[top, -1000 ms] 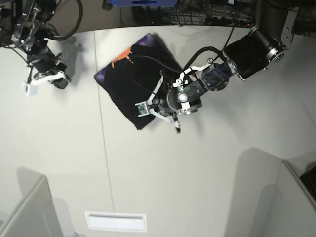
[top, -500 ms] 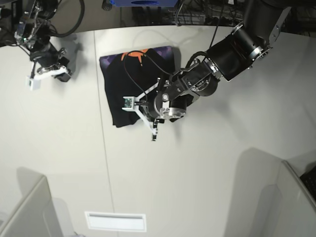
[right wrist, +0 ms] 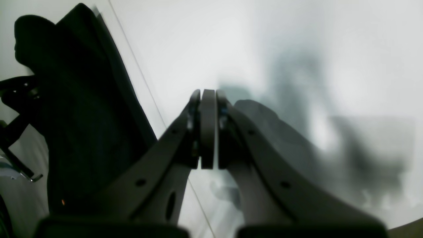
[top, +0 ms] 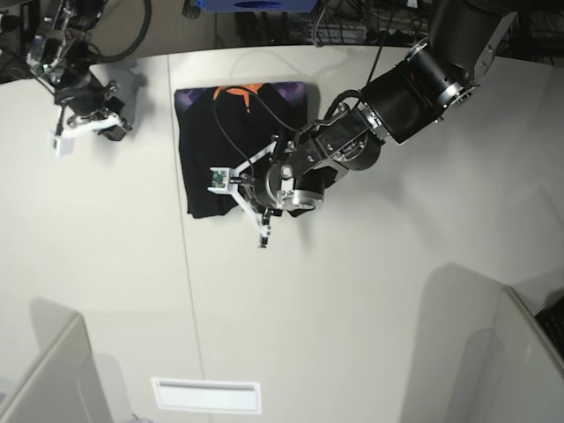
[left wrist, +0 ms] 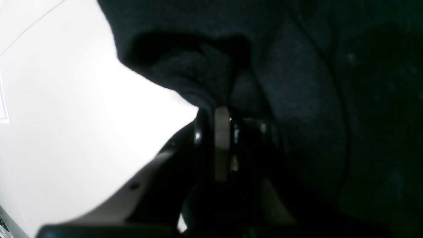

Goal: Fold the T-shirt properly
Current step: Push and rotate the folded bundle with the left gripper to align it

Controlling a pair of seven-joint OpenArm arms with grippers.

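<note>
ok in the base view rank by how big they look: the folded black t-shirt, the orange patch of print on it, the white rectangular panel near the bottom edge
1. Folded black cloth T-shirt, largest though the left arm hides part of it.
2. White rectangular panel; it may look bigger from sitting nearer the camera.
3. Orange patch of print, smallest.

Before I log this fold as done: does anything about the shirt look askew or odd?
Nothing damaged. The T-shirt lies as a compact folded rectangle, but the left gripper is shut on a bunched fold at its edge, so that corner is puckered.
</note>
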